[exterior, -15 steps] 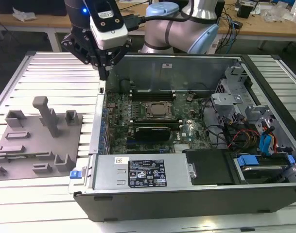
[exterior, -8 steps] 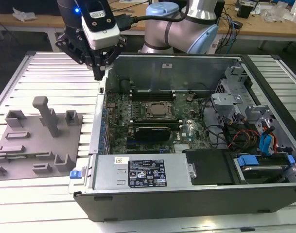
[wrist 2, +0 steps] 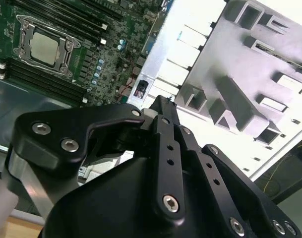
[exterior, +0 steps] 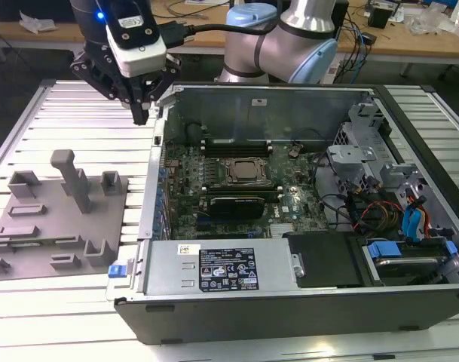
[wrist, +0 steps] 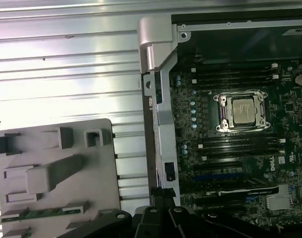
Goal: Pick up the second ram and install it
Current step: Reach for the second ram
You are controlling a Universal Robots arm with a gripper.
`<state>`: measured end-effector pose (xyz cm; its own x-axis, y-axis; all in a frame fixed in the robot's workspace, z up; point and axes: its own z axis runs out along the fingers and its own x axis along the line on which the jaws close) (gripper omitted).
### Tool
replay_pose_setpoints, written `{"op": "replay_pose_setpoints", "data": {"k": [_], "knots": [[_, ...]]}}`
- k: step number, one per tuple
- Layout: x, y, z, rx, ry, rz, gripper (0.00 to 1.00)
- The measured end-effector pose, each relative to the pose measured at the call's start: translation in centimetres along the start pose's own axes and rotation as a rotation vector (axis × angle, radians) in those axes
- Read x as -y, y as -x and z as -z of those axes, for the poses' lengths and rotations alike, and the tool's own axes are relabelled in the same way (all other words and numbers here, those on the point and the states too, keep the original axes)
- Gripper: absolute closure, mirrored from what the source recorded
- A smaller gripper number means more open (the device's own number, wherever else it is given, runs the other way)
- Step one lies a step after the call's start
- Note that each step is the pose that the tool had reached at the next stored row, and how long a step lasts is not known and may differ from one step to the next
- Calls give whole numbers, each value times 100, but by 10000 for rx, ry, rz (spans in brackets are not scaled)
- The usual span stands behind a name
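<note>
Both wrist views down on socket

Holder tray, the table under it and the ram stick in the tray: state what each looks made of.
Holder tray: probably moulded plastic, matte grey; dull surface, no glints. Table: bare metal, likely aluminium; its ribbed slats glare brightly. Ram stick: green circuit board, as it looks; its finish is too small to judge.

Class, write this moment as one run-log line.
black robot gripper shut, near metal case wall | thin green ram stick lying in grey plastic holder | not yet picked up
</note>
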<state>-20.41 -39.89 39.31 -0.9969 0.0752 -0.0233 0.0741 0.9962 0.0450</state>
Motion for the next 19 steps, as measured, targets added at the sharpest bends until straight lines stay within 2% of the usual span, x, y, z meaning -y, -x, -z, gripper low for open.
{"op": "replay_pose_setpoints", "data": {"k": [5, 7, 16, 17, 19], "knots": [[5, -71, 0, 0, 0, -1, 89], [10, -142, 1, 0, 1, -1, 89], [21, -277, 3, 0, -1, -1, 89], [23, -306, 3, 1, -3, -1, 89], [31, -409, 4, 1, -4, 0, 89]]}}
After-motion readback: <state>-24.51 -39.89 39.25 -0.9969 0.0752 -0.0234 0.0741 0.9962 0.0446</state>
